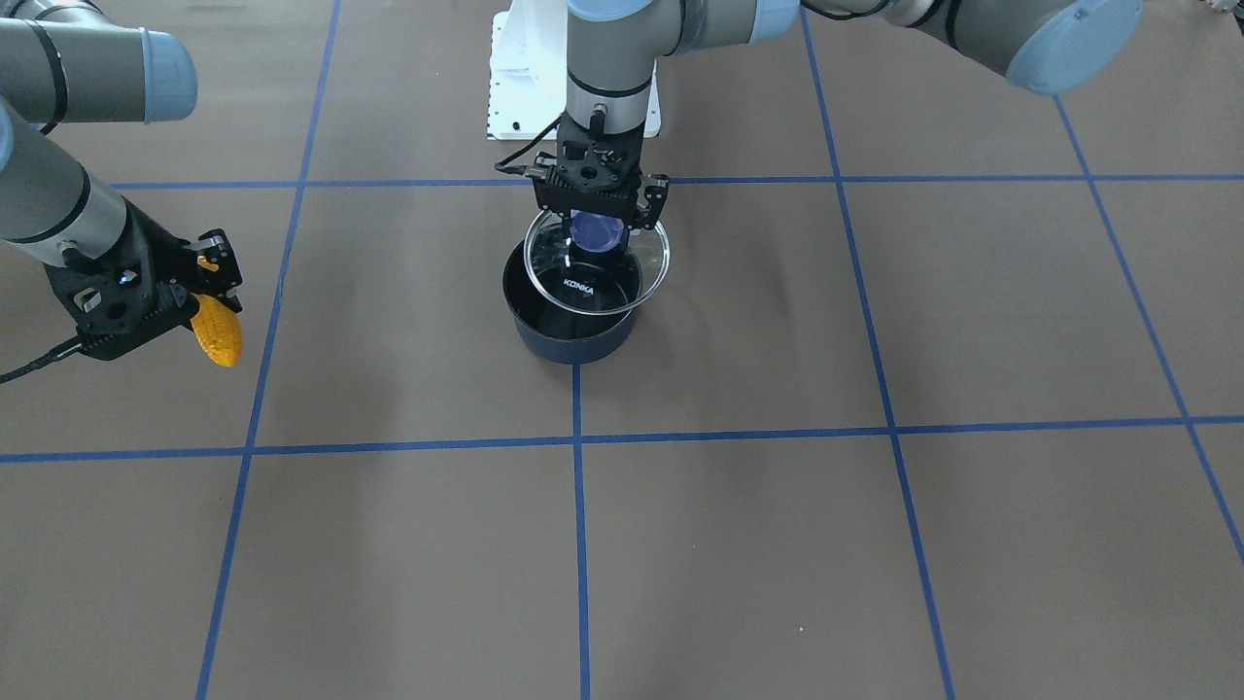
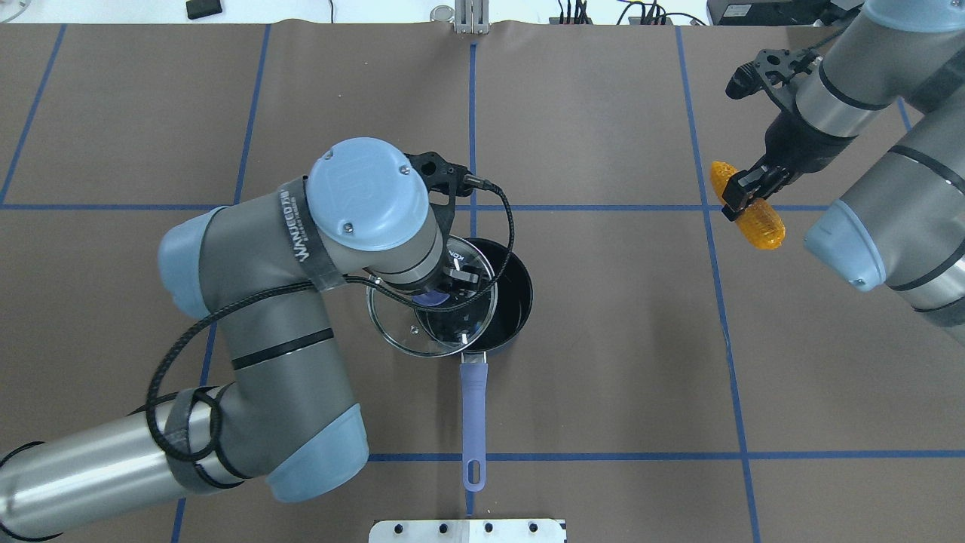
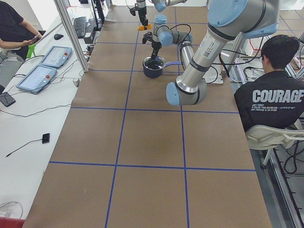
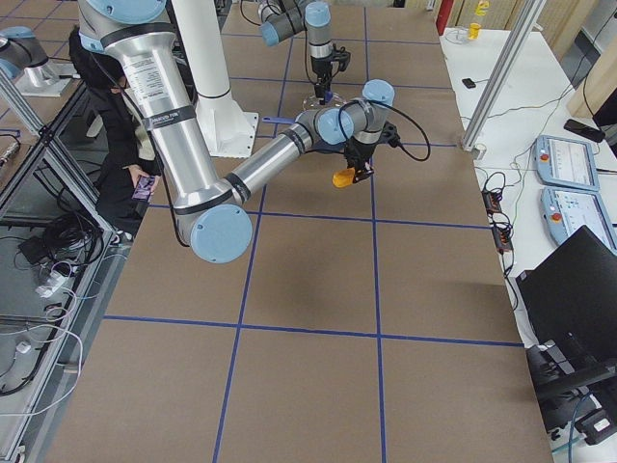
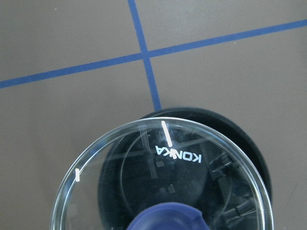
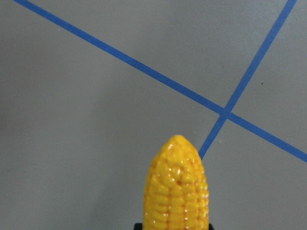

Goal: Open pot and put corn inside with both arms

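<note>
The dark navy pot (image 1: 573,335) stands mid-table, its periwinkle handle (image 2: 473,407) pointing toward the robot base. My left gripper (image 1: 596,219) is shut on the blue knob (image 1: 595,231) of the glass KONKA lid (image 1: 622,282), holding it lifted just above the pot and shifted partly off it. The lid (image 5: 120,163) fills the left wrist view over the pot (image 5: 249,148). My right gripper (image 2: 742,188) is shut on the orange-yellow corn (image 2: 758,222), held above the table far to the pot's right. The corn (image 6: 176,191) points tip-forward in the right wrist view.
The brown table cover has blue tape grid lines (image 1: 579,437). A white base plate (image 1: 515,78) sits by the robot. Operators sit at both table ends, both in black shirts (image 3: 273,99). Teach pendants (image 3: 45,66) lie on a side bench.
</note>
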`<action>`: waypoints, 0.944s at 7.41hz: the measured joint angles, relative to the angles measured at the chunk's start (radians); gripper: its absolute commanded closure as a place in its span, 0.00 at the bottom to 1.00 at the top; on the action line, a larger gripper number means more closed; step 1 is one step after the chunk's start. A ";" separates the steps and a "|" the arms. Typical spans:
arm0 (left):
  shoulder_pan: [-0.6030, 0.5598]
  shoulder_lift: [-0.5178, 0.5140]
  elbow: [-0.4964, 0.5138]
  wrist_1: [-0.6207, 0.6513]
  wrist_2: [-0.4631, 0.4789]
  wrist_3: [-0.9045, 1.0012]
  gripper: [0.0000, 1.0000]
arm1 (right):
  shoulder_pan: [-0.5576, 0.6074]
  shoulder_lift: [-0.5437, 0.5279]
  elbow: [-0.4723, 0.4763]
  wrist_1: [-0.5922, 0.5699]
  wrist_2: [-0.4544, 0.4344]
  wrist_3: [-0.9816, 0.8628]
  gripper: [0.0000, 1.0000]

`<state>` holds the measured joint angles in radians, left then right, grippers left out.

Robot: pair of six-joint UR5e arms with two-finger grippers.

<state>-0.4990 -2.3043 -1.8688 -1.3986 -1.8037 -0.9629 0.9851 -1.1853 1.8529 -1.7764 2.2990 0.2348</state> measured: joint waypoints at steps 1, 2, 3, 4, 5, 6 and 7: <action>-0.018 0.063 -0.060 -0.005 -0.001 0.044 0.32 | -0.008 0.026 -0.001 -0.011 -0.001 0.035 0.62; -0.041 0.119 -0.101 -0.013 -0.007 0.085 0.32 | -0.023 0.060 -0.004 -0.014 -0.003 0.108 0.62; -0.076 0.169 -0.122 -0.027 -0.026 0.135 0.33 | -0.046 0.097 -0.005 -0.015 -0.006 0.196 0.62; -0.118 0.227 -0.130 -0.063 -0.057 0.196 0.33 | -0.077 0.137 -0.009 -0.016 -0.014 0.290 0.62; -0.161 0.303 -0.129 -0.133 -0.091 0.255 0.33 | -0.116 0.182 -0.019 -0.016 -0.031 0.375 0.62; -0.199 0.375 -0.127 -0.204 -0.122 0.304 0.33 | -0.156 0.226 -0.033 -0.016 -0.061 0.451 0.62; -0.228 0.439 -0.124 -0.262 -0.149 0.350 0.34 | -0.196 0.272 -0.055 -0.015 -0.097 0.516 0.62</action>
<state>-0.7267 -1.8652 -1.9924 -1.6601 -1.9531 -0.6133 0.7895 -0.9133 1.7974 -1.7915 2.2017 0.7504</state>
